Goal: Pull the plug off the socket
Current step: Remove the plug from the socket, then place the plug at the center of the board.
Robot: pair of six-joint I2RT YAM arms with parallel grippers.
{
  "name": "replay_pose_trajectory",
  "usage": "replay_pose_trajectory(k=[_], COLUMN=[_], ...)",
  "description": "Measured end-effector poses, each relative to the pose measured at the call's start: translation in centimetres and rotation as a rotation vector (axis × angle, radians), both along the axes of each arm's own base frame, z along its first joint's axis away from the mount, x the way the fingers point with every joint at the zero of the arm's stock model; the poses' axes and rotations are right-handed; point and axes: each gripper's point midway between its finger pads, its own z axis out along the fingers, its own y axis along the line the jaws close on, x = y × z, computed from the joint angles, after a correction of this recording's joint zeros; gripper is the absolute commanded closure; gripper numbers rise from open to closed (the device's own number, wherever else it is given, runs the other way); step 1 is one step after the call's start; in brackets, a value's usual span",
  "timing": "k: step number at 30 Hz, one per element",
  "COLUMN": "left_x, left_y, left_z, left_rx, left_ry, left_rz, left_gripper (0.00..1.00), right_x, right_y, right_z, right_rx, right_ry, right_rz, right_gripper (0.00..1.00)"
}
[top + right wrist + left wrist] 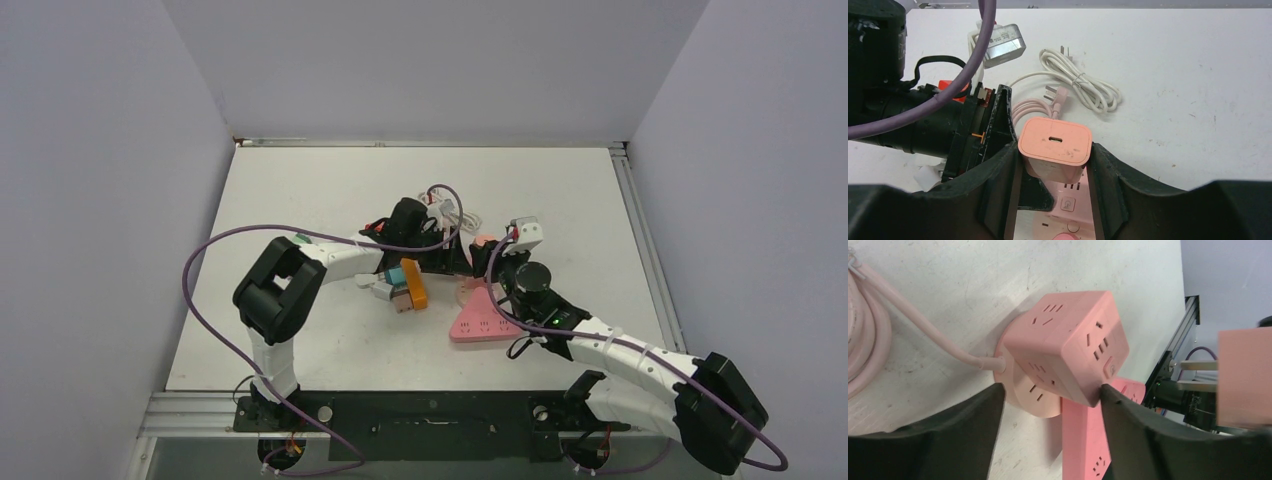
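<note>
The plug [1055,142], a pink square adapter with a small port on its face, sits between the fingers of my right gripper [1055,146], which is shut on it. It hangs just above the pink socket strip [1070,200], and its metal prongs [1198,365] are bare in the left wrist view. From above, the plug [484,243] is beyond the flat triangular strip [478,320]. My left gripper [1050,390] is open astride a pink cube socket [1068,345] on a round base. One of its fingers [1128,420] touches a cube corner.
A coiled white cable [1083,82] and a pink cable with a plug end [1058,97] lie beyond the right gripper. An orange, blue and white block [405,285] lies left of the strip. A metal rail [645,250] edges the table on the right.
</note>
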Motion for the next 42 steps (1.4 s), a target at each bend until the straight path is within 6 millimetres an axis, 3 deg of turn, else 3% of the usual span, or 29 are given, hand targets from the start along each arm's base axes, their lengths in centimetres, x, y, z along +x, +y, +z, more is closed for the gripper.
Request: replay_pose_trajectory(k=[3, 6, 11, 14, 17, 20, 26, 30, 36, 38, 42], left_x=[0.1, 0.7, 4.2, 5.8, 6.2, 6.1, 6.0, 5.9, 5.7, 5.7, 5.7], left_y=[0.5, 1.2, 4.6, 8.4, 12.5, 15.8, 20.9, 21.3, 21.4, 21.3, 21.3], left_z=[-0.3, 0.6, 7.2, 11.1, 13.2, 14.7, 16.7, 17.1, 16.7, 16.7, 16.7], left_rx=[0.028, 0.026, -0.047, -0.054, -0.019, 0.027, 0.099, 0.109, 0.117, 0.116, 0.117], left_ry=[-0.010, -0.035, -0.181, -0.281, -0.350, -0.406, -0.504, -0.523, -0.510, -0.510, -0.509], left_rz=[-0.007, 0.001, 0.093, 0.189, 0.288, 0.368, 0.508, 0.519, 0.515, 0.513, 0.513], left_gripper=[0.14, 0.08, 0.03, 0.03, 0.04, 0.04, 0.04, 0.04, 0.04, 0.04, 0.04], right_x=[-0.2, -0.3, -0.1, 0.8, 2.1, 3.1, 4.3, 4.3, 3.8, 4.0, 4.2], right_y=[-0.3, -0.5, -0.3, 1.1, 3.2, 5.0, 8.6, 10.6, 10.8, 11.0, 11.4], right_z=[0.5, 0.7, 1.4, 2.7, 3.1, 1.5, -5.0, -8.9, -12.8, -13.5, -13.6], right_rx=[0.007, 0.006, -0.007, -0.016, -0.035, -0.074, -0.177, -0.209, -0.269, -0.280, -0.275], right_ry=[-0.009, -0.009, 0.015, 0.040, 0.084, 0.156, 0.367, 0.481, 0.605, 0.624, 0.631], right_rz=[-0.006, -0.011, -0.016, 0.009, 0.041, 0.074, 0.147, 0.189, 0.177, 0.174, 0.176], right_gripper=[0.95, 0.95, 0.95, 0.95, 0.95, 0.95, 0.95, 0.95, 0.92, 0.85, 0.62])
